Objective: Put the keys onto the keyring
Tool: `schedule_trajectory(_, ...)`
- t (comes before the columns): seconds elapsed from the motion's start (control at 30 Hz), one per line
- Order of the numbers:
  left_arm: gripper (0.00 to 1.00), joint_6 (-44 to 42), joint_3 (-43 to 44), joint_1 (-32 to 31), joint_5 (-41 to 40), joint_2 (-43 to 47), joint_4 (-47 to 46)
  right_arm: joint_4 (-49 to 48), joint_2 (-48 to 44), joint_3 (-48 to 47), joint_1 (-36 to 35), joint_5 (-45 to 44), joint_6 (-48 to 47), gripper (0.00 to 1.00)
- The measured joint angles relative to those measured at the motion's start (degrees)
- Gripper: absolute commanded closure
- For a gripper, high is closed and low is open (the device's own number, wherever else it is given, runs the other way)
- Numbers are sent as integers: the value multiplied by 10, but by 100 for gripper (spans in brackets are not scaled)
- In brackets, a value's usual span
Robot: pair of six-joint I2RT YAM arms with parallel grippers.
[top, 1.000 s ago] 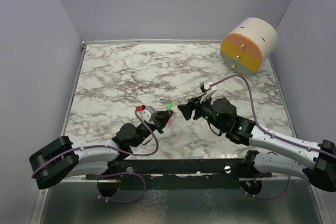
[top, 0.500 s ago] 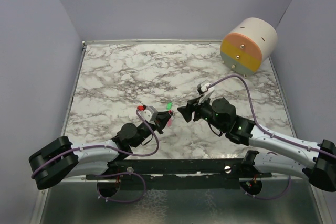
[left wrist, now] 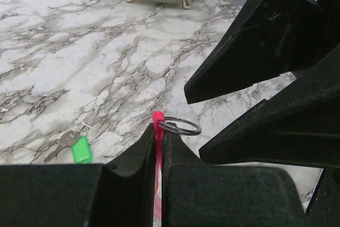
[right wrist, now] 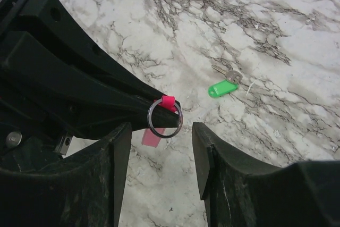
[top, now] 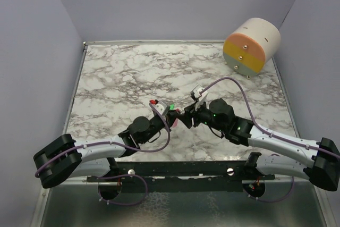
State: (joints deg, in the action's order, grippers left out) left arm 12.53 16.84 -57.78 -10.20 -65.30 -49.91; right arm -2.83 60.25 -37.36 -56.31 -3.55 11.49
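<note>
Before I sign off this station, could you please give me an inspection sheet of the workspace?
Surface: marble tabletop, nothing spilled seen.
Job's things: green key flat on the marble; pink-red tag gripped, keyring looped on its tip.
Clutter: pastel drum on its side, far right corner.
Hands: left hand shut on the pink-red tag; right hand open, facing the keyring.
Cables: purple cables loop clear of the keys.
Surroundings: lavender walls.

Pink tag partly within left pincer
</note>
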Motion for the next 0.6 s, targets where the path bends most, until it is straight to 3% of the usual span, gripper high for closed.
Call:
schedule_trajectory(0.23, 100, 2, 7, 0, 11, -6, 33, 8, 0, -1, 0, 2, -13, 60)
schedule_trajectory(0.6, 100, 2, 15, 0, 26, -6, 57, 28, 0, -1, 0, 2, -14, 60)
